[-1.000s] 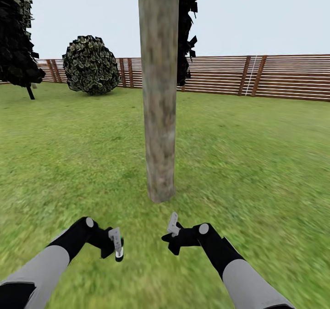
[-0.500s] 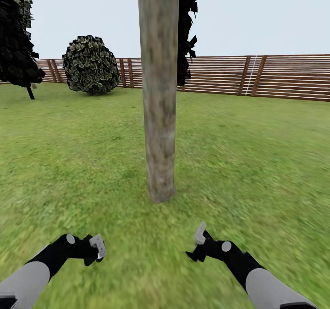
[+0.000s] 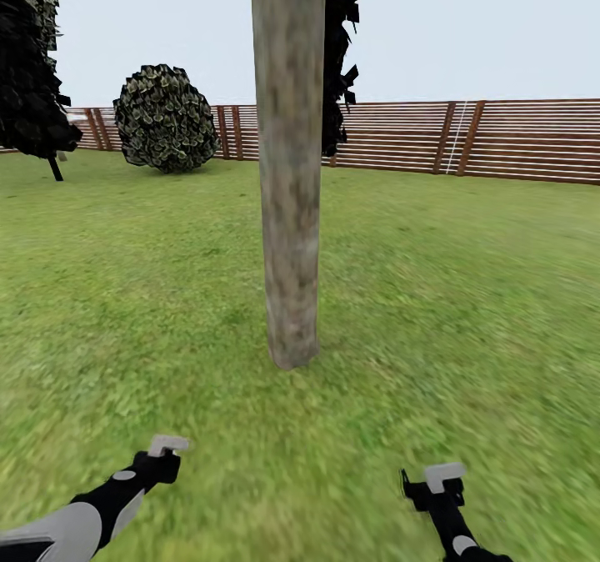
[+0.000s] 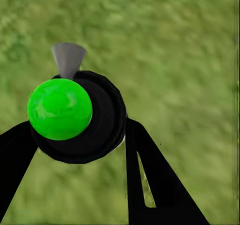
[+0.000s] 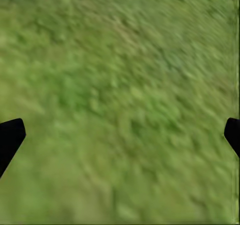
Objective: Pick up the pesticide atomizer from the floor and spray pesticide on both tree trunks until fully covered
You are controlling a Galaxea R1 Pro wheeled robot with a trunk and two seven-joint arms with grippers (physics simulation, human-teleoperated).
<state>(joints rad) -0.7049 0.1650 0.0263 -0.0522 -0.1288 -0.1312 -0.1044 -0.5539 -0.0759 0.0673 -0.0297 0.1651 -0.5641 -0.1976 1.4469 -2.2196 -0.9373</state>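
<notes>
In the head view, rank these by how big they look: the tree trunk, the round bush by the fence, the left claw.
1. Tree trunk, though the left claw is nearer.
2. Round bush, far off by the fence.
3. Left claw.

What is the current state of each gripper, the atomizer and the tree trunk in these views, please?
left gripper: shut on the pesticide atomizer, low over the grass.
pesticide atomizer: held between the left fingers, seen end-on, dark with a green cap and a grey nozzle.
right gripper: open, nothing between its fingers, over grass.
tree trunk: upright, bare grey-tan, no pale specks discernible on it.
</notes>
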